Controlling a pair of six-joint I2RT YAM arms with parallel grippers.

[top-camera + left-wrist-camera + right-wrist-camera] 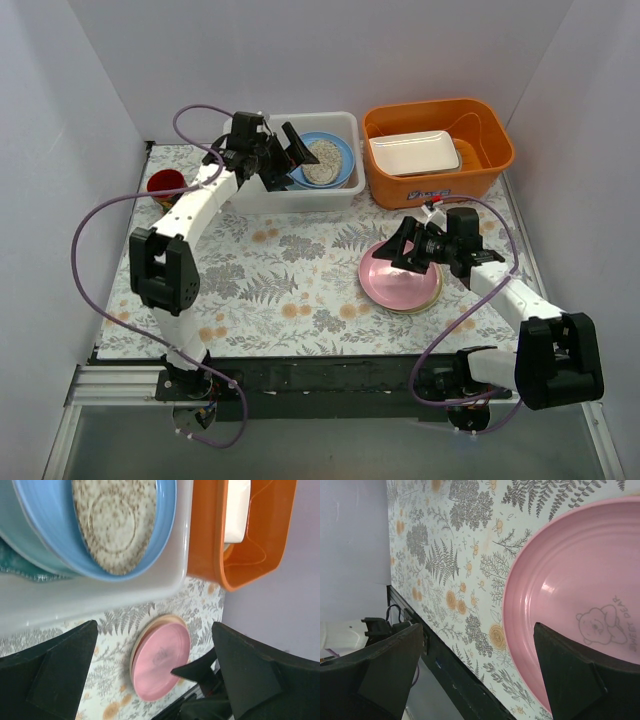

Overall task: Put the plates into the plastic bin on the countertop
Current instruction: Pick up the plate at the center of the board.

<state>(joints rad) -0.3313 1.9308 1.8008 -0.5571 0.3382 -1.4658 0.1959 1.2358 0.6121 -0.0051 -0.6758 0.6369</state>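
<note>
Red cup [165,184]: far left corner of the table [280,275], upright, close to the left arm.

Left gripper [290,158]: above the left half of the plastic bin, pointing toward the right edge. Fingers [60,670] spread wide, nothing between them.

Plastic bin [300,198]: white, on the table at the far edge, left of centre, long side along that edge.

Plates in the bin: light blue plate [343,150] in the right half, with the speckled grey oval plate [322,160] lying inside it. The left wrist view shows a paler plate rim [22,540] under the blue one and a teal scalloped edge [15,567] lower down. How many plates lie beneath, I cannot tell.

Orange tub [440,182]: far right corner, just beside the bin's right end.

White tray [415,153]: rectangular, lying inside the orange tub.

Pink plate [400,285]: flat on the table, right of centre, toward the right edge and well apart from the bin. It has a bear print on its face. It sits on a cream plate [150,626] of which only the rim shows.

Right gripper [397,250]: over the far left part of the pink plate. Fingers [580,675] spread wide, one to each side of the plate's rim in the right wrist view. They grip nothing; whether they touch the plate, I cannot tell.
</note>
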